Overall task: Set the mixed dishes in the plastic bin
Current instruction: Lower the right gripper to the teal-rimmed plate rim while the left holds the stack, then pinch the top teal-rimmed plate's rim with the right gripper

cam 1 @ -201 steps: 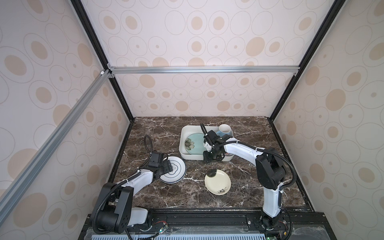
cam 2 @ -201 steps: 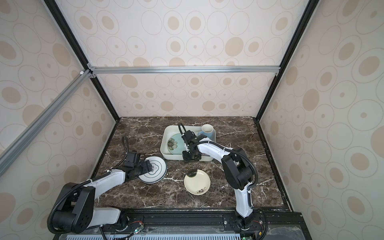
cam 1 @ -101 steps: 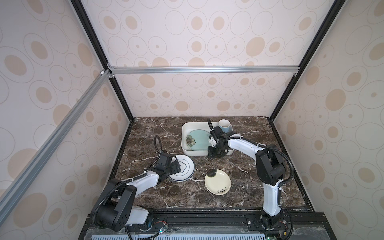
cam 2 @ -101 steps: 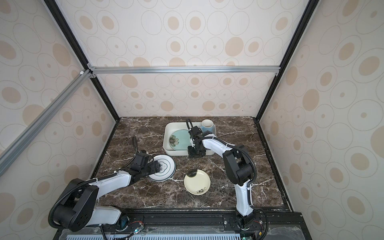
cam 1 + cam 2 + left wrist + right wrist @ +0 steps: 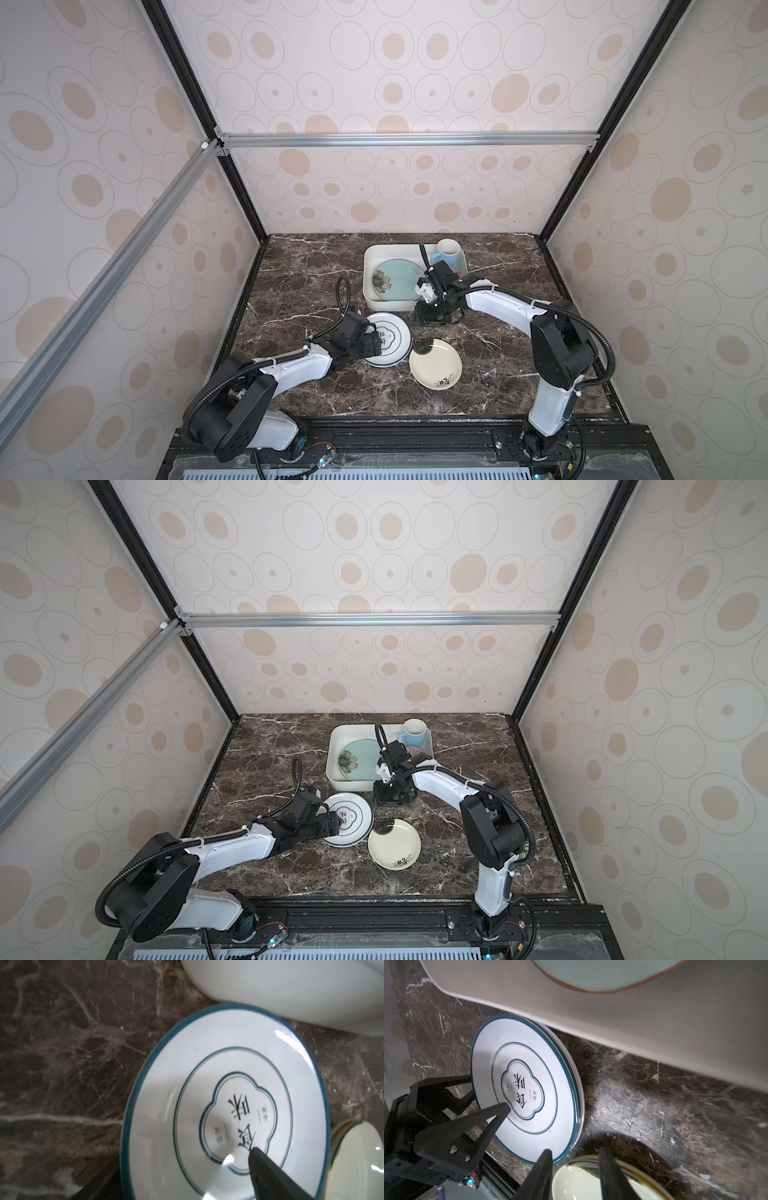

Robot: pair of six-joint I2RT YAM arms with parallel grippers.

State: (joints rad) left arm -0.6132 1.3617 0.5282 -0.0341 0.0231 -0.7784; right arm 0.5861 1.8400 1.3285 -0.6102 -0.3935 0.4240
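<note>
The plastic bin [image 5: 374, 253] stands at the back with the teal flower plate [image 5: 399, 276], the light-blue mug [image 5: 450, 253] and a partly hidden red-patterned bowl [image 5: 417, 751] inside. Two stacked white blue-rimmed plates [image 5: 392, 338] lie in front of it, and the small cream plate [image 5: 435, 369] lies beside them. My left gripper [image 5: 372, 338] is open and straddles the stack's rim, with one finger [image 5: 270, 1174] over the top plate. My right gripper [image 5: 575, 1153] hangs open and empty just in front of the bin, above the gap between the plates.
The dark marble table [image 5: 519, 332] is closed in by patterned walls on three sides. A black rail [image 5: 415, 436] runs along its front edge. Both arms [image 5: 498, 303] reach in low over the table.
My right gripper has stayed near the bin's front edge, closing a little. My left gripper has moved right, and the blue-rimmed plates have slid right toward the cream plate.
</note>
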